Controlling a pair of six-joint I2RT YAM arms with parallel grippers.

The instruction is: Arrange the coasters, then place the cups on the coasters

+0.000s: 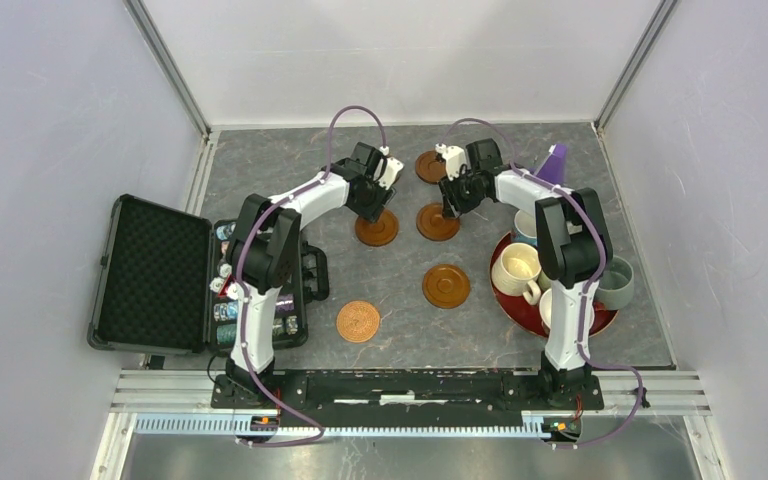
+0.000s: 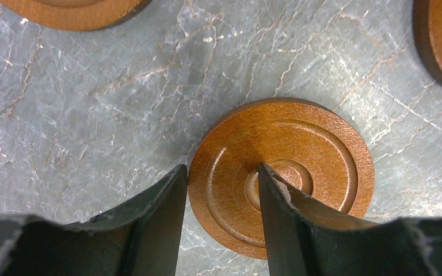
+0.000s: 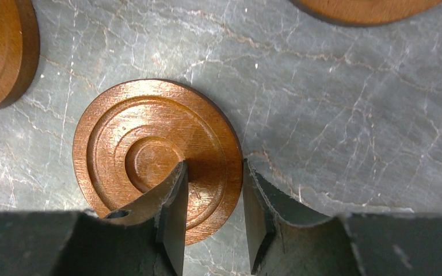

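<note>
Several round brown coasters lie on the grey marbled table, one of them lighter copper-orange. My left gripper is part open over the edge of a coaster, one finger outside its rim and the other at the centre ring. My right gripper is shut on a coaster. Both coasters lie flat. A cream cup and a grey cup sit at the red tray; my right arm partly hides other cups.
A further coaster lies at the back and one at mid-table. A purple cone stands back right. An open black case holding poker chips sits at the left.
</note>
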